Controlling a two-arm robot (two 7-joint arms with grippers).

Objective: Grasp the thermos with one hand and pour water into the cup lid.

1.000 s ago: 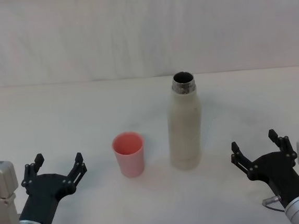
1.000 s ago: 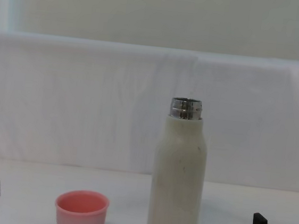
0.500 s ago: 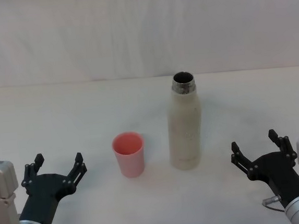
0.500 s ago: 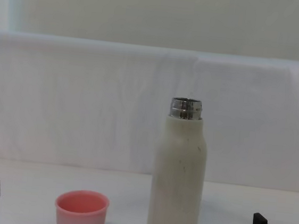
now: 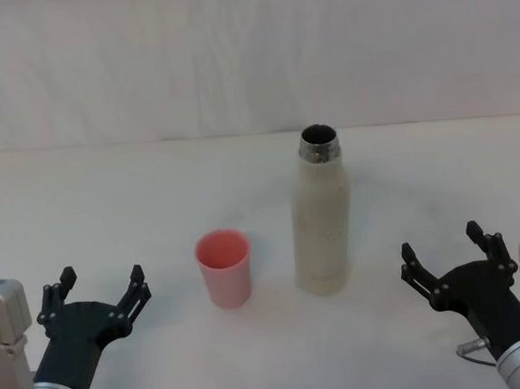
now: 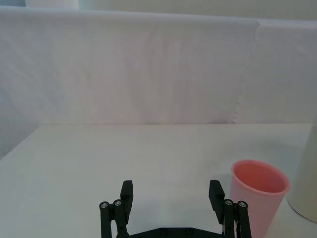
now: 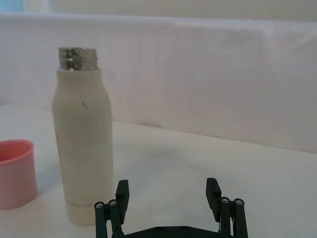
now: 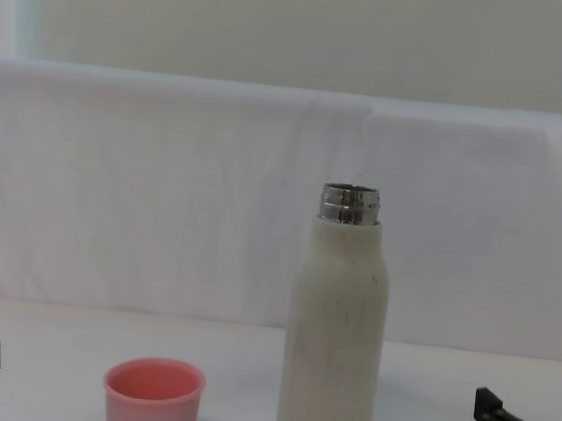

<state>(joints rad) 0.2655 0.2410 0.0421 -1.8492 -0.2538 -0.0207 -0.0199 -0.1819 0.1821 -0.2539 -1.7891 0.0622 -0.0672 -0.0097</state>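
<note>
Almost nothing has moved since the earlier pictures; the right gripper [image 5: 446, 262] at the lower right of the head view has only crept a tiny bit. The left gripper [image 5: 100, 292] sits at the lower left as it did before. Both have their fingers spread wide, and both hold nothing.

The thermos [image 5: 321, 212] stands upright in the middle of the head view, a little to the right. Its cap is off and its steel neck is open. The cup [image 5: 224, 267] stands upright near its left side, not touching it. In the left wrist view the cup looks empty.

The job has not really begun. The thermos is not picked up, and no water is poured. All of it is left to do: reach, grab, lift, tip.

The table [image 5: 133, 196] is white and plain. Behind it, across the top of the head view, hangs a white cloth wall [image 5: 229, 51].
</note>
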